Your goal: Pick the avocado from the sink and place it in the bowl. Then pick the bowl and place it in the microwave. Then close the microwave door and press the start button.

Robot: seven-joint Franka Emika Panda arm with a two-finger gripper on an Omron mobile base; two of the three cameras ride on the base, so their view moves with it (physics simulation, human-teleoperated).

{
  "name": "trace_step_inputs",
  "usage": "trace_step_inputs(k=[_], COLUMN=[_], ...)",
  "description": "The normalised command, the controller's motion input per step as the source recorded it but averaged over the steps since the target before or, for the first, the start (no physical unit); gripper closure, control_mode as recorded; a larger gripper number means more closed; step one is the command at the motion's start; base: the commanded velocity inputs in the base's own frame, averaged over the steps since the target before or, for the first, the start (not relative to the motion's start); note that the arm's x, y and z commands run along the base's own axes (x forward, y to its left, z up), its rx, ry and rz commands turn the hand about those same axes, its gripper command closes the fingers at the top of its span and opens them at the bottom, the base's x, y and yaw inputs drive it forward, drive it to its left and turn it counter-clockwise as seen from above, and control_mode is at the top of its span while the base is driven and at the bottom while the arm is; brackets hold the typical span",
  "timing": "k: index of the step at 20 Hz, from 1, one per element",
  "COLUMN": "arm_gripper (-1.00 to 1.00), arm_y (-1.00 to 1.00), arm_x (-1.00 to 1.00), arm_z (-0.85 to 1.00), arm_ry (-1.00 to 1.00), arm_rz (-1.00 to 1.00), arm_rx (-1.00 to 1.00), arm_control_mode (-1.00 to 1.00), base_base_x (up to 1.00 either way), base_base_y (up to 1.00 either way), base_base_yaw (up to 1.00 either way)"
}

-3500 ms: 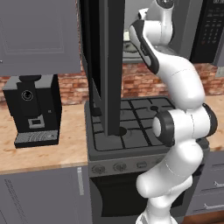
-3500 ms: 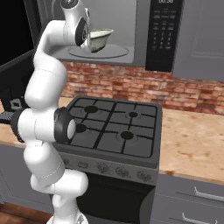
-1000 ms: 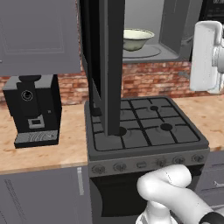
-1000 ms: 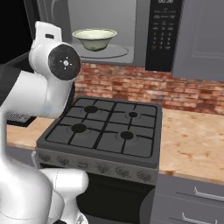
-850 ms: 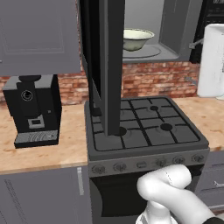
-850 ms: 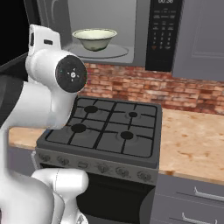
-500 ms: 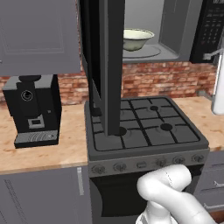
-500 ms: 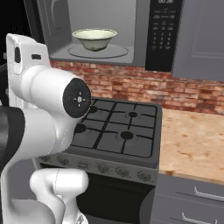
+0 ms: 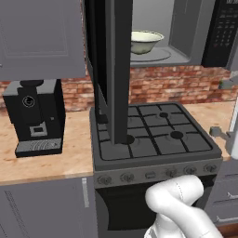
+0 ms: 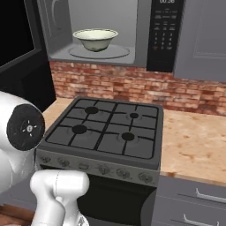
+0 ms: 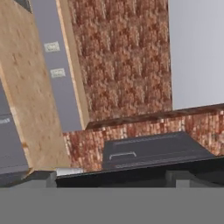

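One stiff, hinged microwave door left wide open: push flat on outer edge. Bowl inside on turntable. Pincer released, empty.

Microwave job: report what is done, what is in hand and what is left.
Done: the pale cream-white bowl sits on the turntable inside the dark grey microwave; its contents cannot be seen. In hand: nothing is visibly gripped. Left: the microwave door stands wide open and needs closing, then the start button on the black button panel needs pressing.

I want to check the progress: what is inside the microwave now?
The bowl stands on the round turntable inside the open microwave. Its rim hides whatever lies in it, so the avocado cannot be confirmed.
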Motion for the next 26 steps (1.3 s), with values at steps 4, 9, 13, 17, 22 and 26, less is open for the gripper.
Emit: trace_step_inputs(k=[4,9,13,17,22,26], arm_gripper=[-1.00,-1.00,-1.00,-1.00,-1.00,-1.00], arm_y=[0.90,0.96,1.00,0.99,0.90,0.68], arm_x=[-1.00,-0.69,0.48,0.83,1.00,1.00], arm_z=[-0.23,-0.22,-0.49,-0.38,-0.19,-0.02], arm_ry=[0.00,0.00,0.01,0.00,0.00,0.00], arm_rz=[0.04,0.01,-0.22,-0.42,-0.52,-0.60], arm_rx=[-0.09,-0.13,-0.23,-0.20,-0.18,-0.15], arm_control_mode=[-1.00,-1.00,-1.00,-1.00,-1.00,-1.00], base_base_x=[0.00,0.00,0.00,0.00,0.00,0.00], base_base_y=[0.00,0.00,0.00,0.00,0.00,0.00], base_base_yaw=[0.00,0.00,0.00,0.00,0.00,0.00])
